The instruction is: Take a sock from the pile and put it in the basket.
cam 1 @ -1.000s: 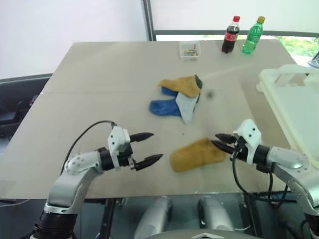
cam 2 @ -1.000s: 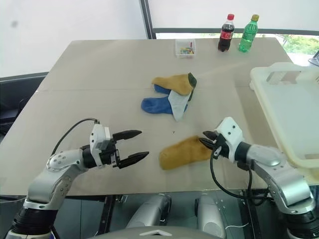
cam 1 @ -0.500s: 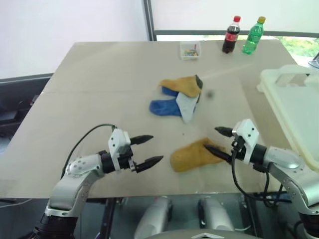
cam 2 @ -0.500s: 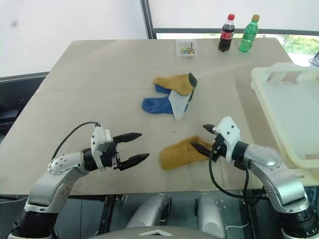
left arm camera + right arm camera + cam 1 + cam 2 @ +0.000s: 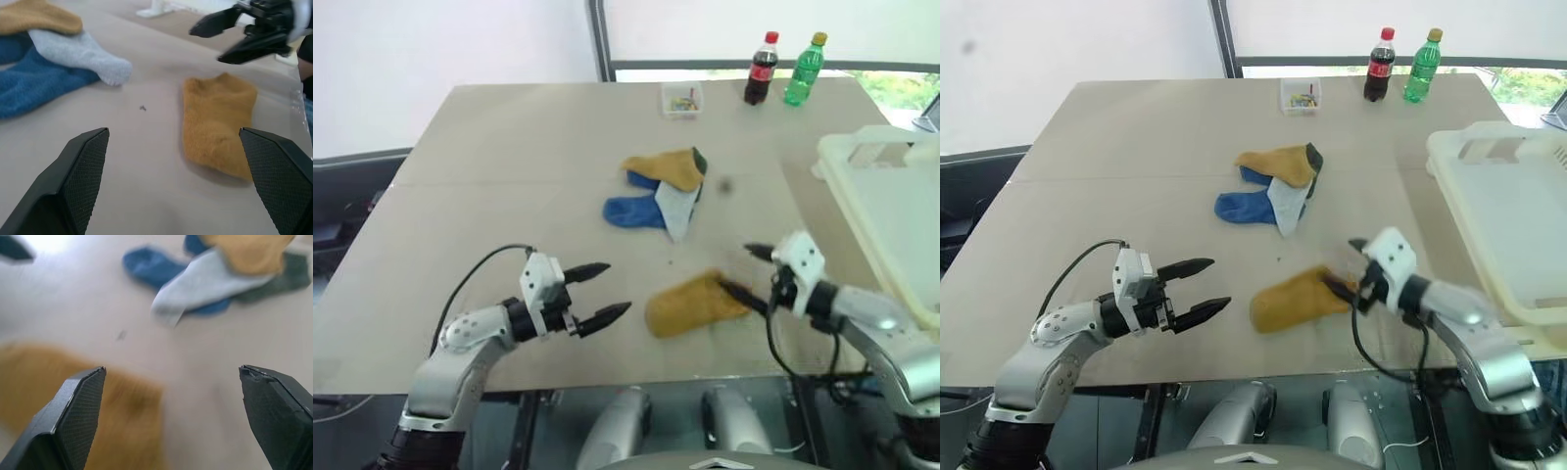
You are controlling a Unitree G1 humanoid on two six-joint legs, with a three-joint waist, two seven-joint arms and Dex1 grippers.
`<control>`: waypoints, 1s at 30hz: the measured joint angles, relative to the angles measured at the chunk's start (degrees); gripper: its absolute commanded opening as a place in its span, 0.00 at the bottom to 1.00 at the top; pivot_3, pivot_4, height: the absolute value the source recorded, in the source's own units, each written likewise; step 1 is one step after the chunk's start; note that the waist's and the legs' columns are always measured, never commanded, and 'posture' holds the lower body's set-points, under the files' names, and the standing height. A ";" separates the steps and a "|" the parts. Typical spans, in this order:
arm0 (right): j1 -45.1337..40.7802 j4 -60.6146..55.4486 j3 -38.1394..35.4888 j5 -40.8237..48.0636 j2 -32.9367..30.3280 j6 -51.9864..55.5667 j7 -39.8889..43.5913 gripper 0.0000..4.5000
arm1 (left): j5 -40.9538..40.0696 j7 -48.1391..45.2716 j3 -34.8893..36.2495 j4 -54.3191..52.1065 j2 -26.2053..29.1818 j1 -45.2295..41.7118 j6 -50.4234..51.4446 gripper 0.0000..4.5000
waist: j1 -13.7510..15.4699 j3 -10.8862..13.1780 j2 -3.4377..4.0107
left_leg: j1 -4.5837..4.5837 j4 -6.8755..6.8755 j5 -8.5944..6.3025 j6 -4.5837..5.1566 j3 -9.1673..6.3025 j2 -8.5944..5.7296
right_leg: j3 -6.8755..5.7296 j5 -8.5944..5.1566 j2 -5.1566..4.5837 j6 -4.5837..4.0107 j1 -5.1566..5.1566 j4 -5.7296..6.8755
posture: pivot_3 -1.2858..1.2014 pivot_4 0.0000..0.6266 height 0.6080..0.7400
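Beige table (image 5: pixel 509 157) is seen from above. Nearest, left gripper (image 5: pixel 597 292) and right gripper (image 5: pixel 747 270) are spread wide, empty, flanking a yellow sock (image 5: pixel 690 304). Pile (image 5: pixel 664 191) lies at twelve o'clock, basket (image 5: pixel 886 196) at two. A shallow pinch risks the sock being dropped short.

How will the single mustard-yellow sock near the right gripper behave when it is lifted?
The mustard-yellow sock lies flat and limp on the table, so it will probably droop and fold. It looks like thin knit cloth, so likely very light. Its fuzzy surface should not slip easily.
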 measured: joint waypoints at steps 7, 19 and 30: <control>-16.14 13.18 0.75 -2.18 5.03 4.89 -4.52 0.99 | -3.35 0.76 2.78 -2.13 -0.57 1.18 0.25 1.00 | -0.27 0.01 0.02 | -0.06 -0.06 0.01 -0.03 -0.01 -0.04 | -0.01 0.01 -0.02 -0.04 -0.07 -0.01 | 0.52 0.24 1.00; -45.86 63.78 1.23 -8.99 20.42 -6.95 -10.11 0.99 | -2.79 4.78 3.91 -3.78 -1.85 2.61 -0.02 1.00 | -1.25 0.01 0.04 | -0.08 -0.13 0.09 -0.17 0.08 -0.06 | 0.10 0.09 0.14 -0.15 -0.25 0.14 | 0.52 0.24 1.00; -54.77 88.17 -2.31 -12.22 22.63 -20.54 -9.66 0.04 | -2.80 7.89 6.05 -8.20 -2.42 7.56 -0.61 1.00 | -2.43 0.03 0.09 | -0.05 -0.19 0.04 -0.09 0.13 -0.04 | 0.18 0.08 0.26 -0.15 -0.29 0.16 | 0.52 0.24 1.00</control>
